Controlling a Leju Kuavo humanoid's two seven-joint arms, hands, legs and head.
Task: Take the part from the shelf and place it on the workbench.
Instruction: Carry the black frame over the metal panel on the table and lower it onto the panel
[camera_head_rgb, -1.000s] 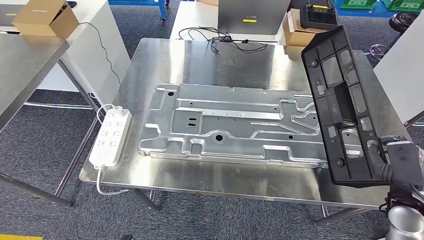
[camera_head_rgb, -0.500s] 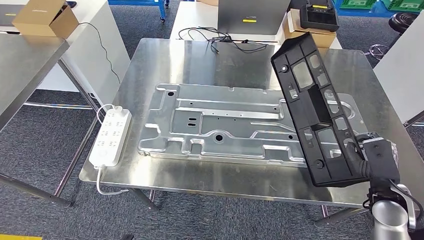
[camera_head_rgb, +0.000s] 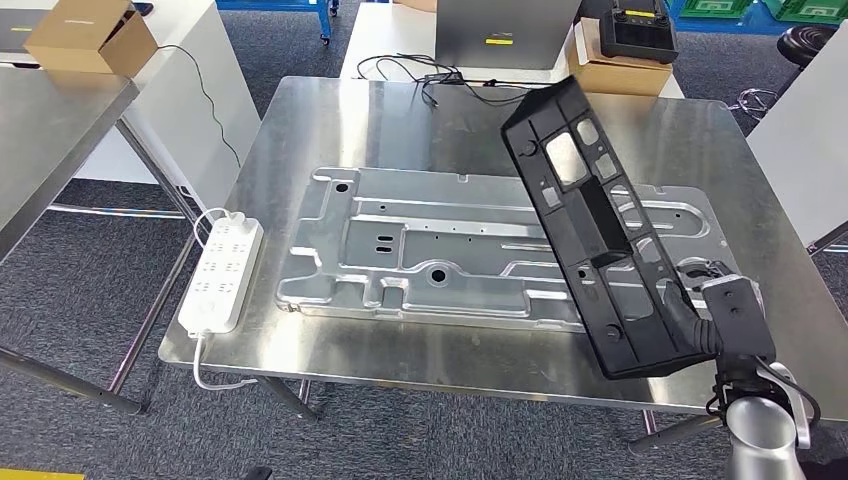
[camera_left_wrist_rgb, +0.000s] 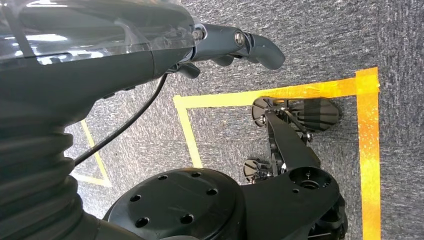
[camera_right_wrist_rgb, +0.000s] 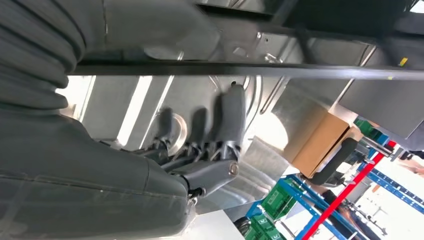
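Observation:
A long black plastic part (camera_head_rgb: 590, 220) with several cut-outs hangs tilted above the right side of the steel workbench (camera_head_rgb: 330, 110). My right hand (camera_head_rgb: 735, 320) grips its lower end near the bench's front right corner. The part's upper end leans back and to the left over a large stamped silver plate (camera_head_rgb: 450, 250) lying on the bench. In the right wrist view the part's edge (camera_right_wrist_rgb: 250, 70) crosses as a dark bar, with my fingers (camera_right_wrist_rgb: 230, 120) opened out straight beneath it. My left hand (camera_left_wrist_rgb: 235, 45) hangs over the floor, holding nothing, fingers loosely apart.
A white power strip (camera_head_rgb: 222, 272) lies at the bench's left edge. Black cables (camera_head_rgb: 440, 75) sit at its far edge. A cardboard box (camera_head_rgb: 90, 35) rests on the table to the left, and another box (camera_head_rgb: 620, 70) stands behind the bench.
My right hand has carried the black part leftward, further over the workbench and the silver plate. The part's upper end has swung left.

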